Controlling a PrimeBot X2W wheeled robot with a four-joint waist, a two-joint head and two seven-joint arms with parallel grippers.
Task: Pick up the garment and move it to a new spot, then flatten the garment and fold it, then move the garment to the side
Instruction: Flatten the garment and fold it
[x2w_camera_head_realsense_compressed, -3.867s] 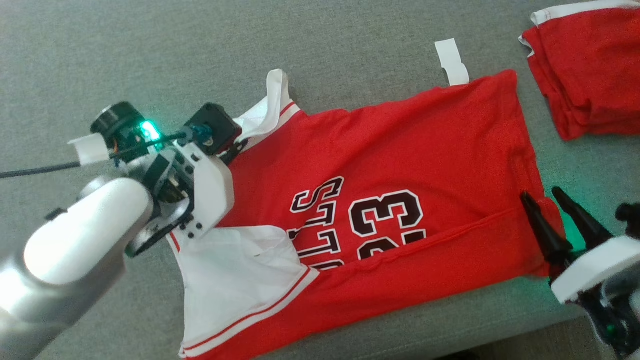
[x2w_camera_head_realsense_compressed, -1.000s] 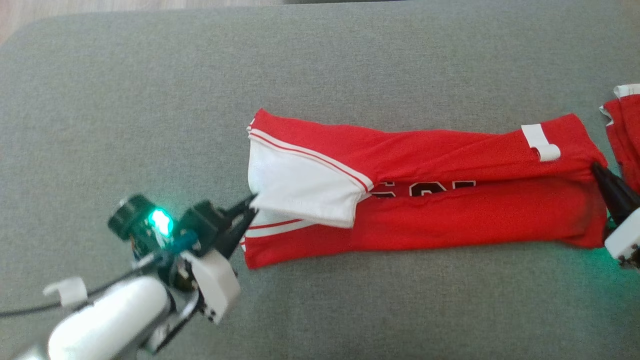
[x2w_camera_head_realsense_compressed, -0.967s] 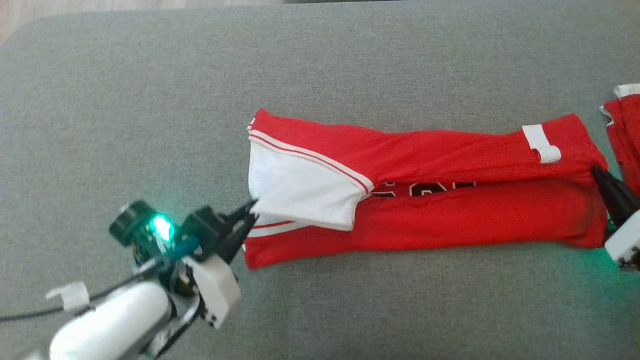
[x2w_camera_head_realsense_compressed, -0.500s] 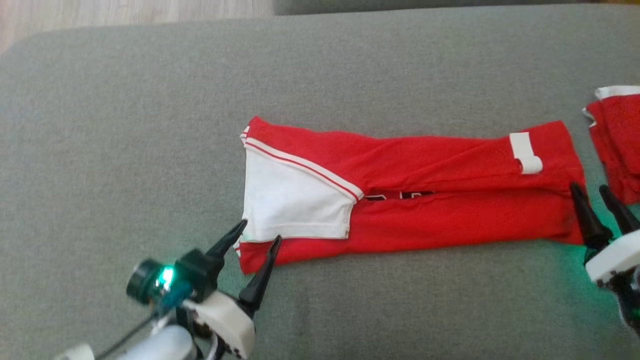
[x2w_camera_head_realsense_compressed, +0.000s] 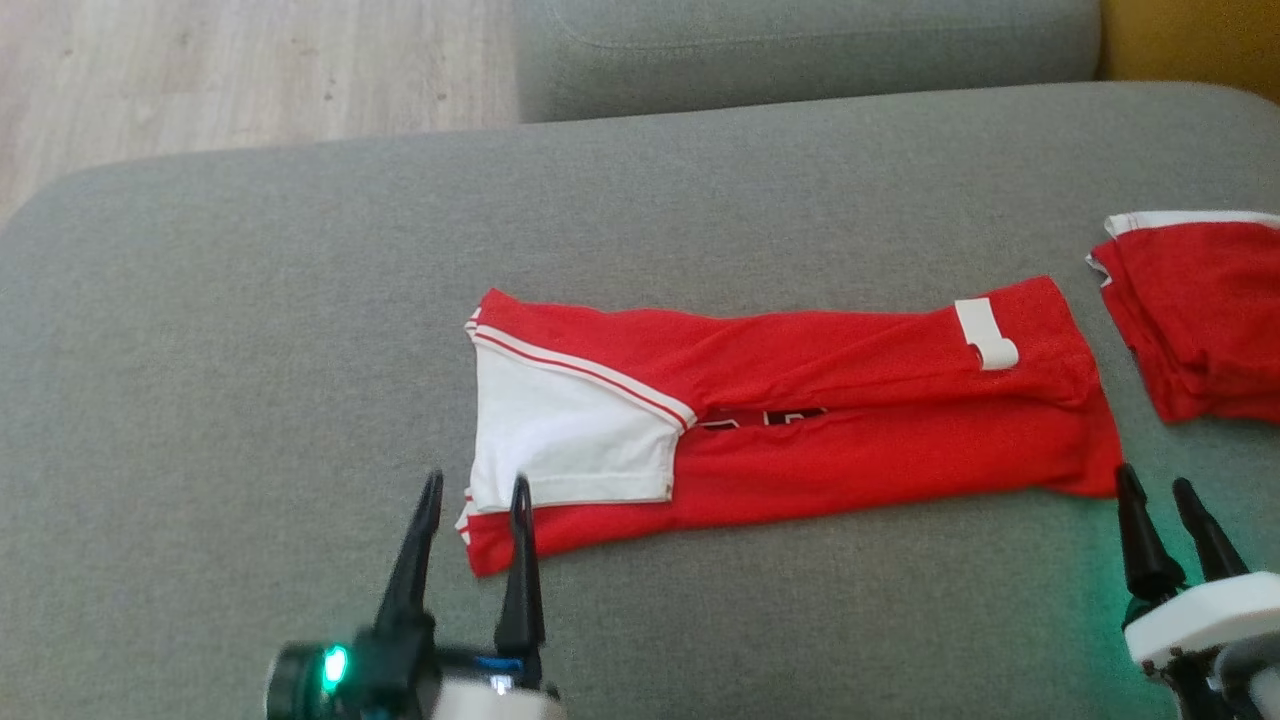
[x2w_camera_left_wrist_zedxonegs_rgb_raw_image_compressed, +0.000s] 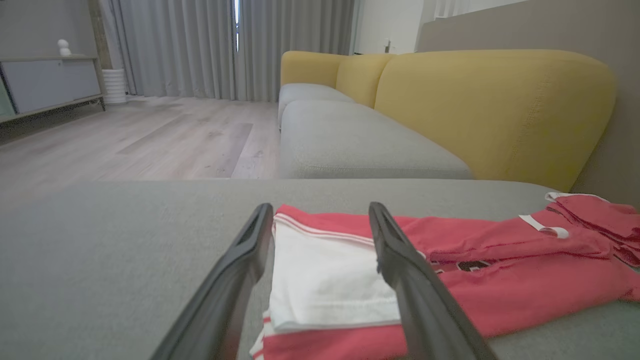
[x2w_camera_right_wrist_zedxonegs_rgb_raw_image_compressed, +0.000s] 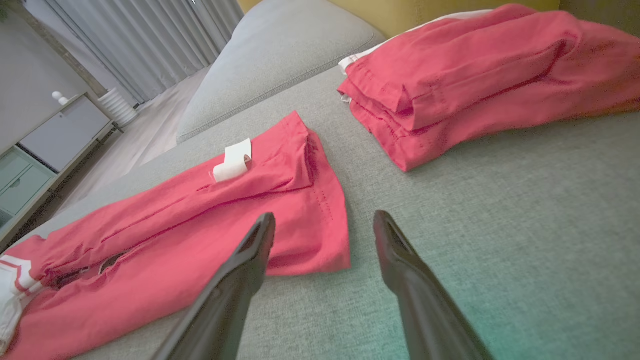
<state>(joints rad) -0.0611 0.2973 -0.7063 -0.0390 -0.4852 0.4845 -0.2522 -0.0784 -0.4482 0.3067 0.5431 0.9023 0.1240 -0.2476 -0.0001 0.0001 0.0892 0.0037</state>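
I'm watching the grey cushion (x2w_camera_head_realsense_compressed: 250, 300) carrying the red garment (x2w_camera_head_realsense_compressed: 850, 470) mid-frame (folded into a long strip), a red pile (x2w_camera_head_realsense_compressed: 1200, 320) lying at the right edge.

The left gripper (x2w_camera_head_realsense_compressed: 476, 482) is letting go of the garment (x2w_camera_head_realsense_compressed: 850, 450) — jaws spreading apart, it is backing off its white end, leaving it lying folded lengthwise.

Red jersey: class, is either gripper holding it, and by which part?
Nothing is held: the left gripper, at the white end of the jersey, and the right gripper, by its hem, are open.
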